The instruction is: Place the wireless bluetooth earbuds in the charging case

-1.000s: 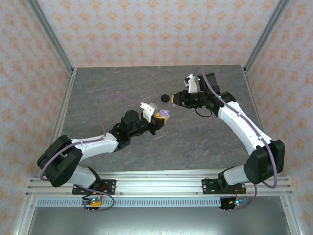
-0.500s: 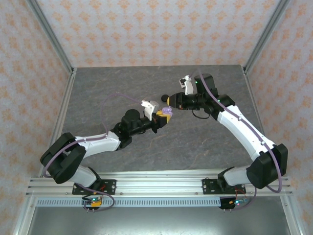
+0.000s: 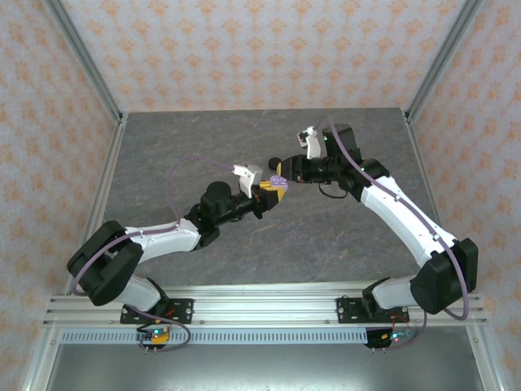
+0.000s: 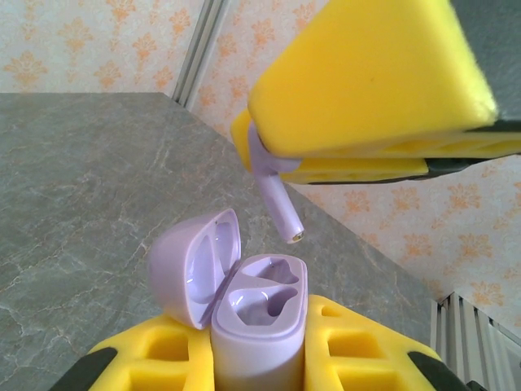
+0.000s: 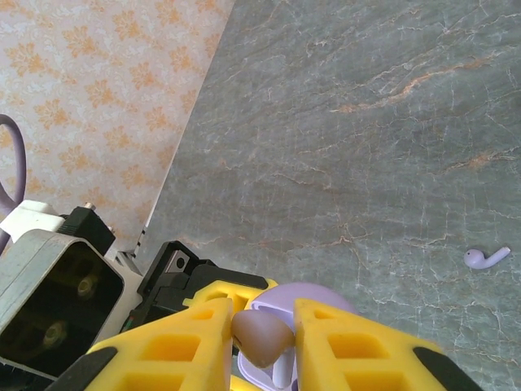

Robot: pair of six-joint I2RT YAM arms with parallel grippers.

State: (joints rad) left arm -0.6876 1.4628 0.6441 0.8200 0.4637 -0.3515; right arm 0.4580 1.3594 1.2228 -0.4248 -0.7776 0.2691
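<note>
Aside, loose lavender earbud on table.

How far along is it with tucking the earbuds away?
Done: the lavender case is open, clamped in the left gripper, both slots empty. In hand: the right gripper holds a lavender earbud near it. Left: seating it, then the second earbud lying on the table.
</note>
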